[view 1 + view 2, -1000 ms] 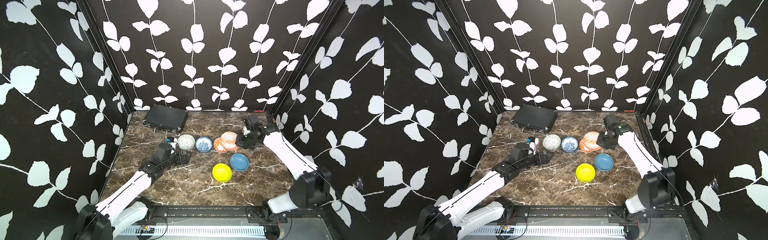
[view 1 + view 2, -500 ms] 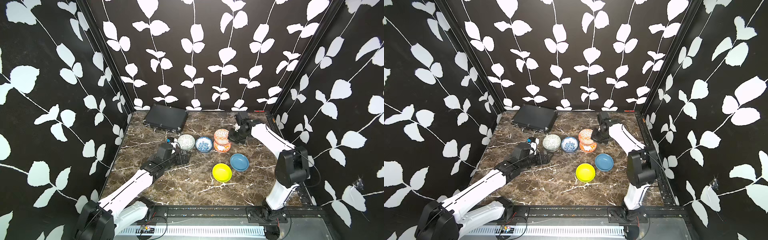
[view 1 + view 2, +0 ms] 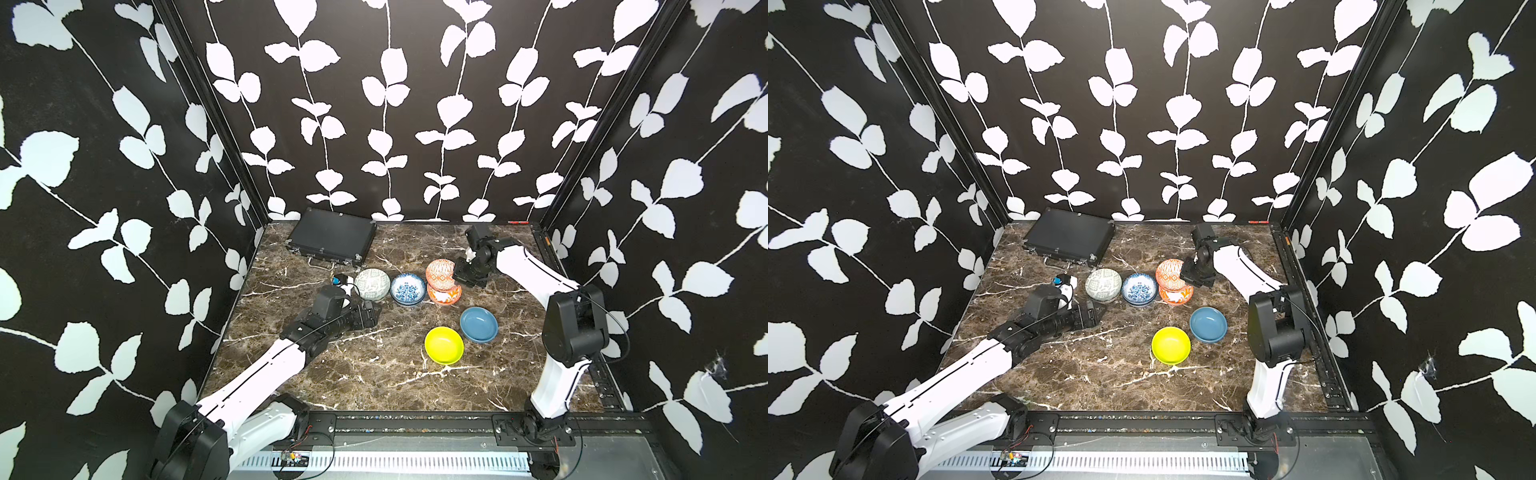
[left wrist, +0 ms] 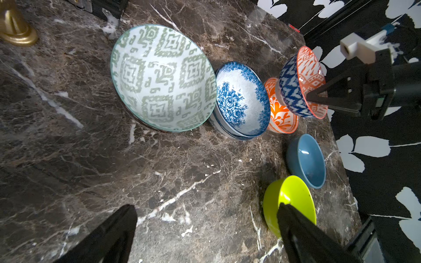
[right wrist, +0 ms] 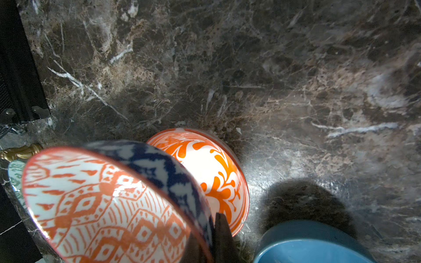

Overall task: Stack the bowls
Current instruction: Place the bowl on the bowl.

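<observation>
Pale pair [image 3: 372,284], floral pair [image 3: 408,287] look nested; right end effector [image 3: 456,273] clamps orange bowl [image 3: 439,271] above twin [image 3: 446,296] — left end effector [image 3: 371,314] wide; yellow bowl [image 3: 444,345], blue bowl [image 3: 478,324] loose.

The tabletop [image 3: 374,374] is dark brown marble with white veins, and the walls [image 3: 374,104] are black with white leafy vines. The far-left case [image 3: 331,236] is plain black. From left to right, the green-patterned bowl [image 3: 372,284] bears geometric motifs on white, and the blue-floral bowl [image 3: 408,287] has blue roses on white. The orange-diamond bowl [image 3: 439,272] is navy-and-white outside, and the orange-scroll bowl [image 3: 444,296] is white with orange scrolls. Nearer are a plain blue bowl [image 3: 478,324] and a plain yellow bowl [image 3: 444,345].
</observation>
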Motion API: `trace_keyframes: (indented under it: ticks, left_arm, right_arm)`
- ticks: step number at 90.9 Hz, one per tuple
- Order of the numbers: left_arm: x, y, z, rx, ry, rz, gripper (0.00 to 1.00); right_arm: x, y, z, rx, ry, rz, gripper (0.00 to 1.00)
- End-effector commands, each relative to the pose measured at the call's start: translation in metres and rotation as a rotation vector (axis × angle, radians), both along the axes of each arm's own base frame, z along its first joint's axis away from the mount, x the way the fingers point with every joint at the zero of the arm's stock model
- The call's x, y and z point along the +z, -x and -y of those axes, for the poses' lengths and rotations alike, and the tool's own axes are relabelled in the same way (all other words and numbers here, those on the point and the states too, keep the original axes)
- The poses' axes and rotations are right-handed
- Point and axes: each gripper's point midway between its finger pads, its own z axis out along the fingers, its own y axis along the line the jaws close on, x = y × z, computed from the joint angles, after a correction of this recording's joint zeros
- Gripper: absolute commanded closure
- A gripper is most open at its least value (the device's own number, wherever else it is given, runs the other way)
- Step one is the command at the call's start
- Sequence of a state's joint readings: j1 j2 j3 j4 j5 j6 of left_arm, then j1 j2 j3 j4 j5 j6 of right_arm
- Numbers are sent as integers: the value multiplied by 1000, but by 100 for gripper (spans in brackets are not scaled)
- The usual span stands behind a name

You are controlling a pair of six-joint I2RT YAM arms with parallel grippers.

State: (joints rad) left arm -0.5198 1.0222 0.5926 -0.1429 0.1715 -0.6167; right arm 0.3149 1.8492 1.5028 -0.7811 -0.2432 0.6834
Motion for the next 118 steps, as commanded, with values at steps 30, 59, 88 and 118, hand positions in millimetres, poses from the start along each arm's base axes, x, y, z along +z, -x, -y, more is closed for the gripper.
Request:
trace_keyframes:
  ticks: [30,59,88,118]
  left_arm:
    - [5,-5,-1,5,2,22,1]
    - [4,-5,-2,7,4,19,1]
    - [4,-6,-2,7,4,16,1]
    - [4,-6,-2,9,4,16,1]
  right_arm:
    - [-8,-8,2,12,10,15,100]
    - [-16,-2,6,16,28,0,100]
    - [-24,4,8,21,35,-15,100]
    - [-27,6,8,21,42,-26,100]
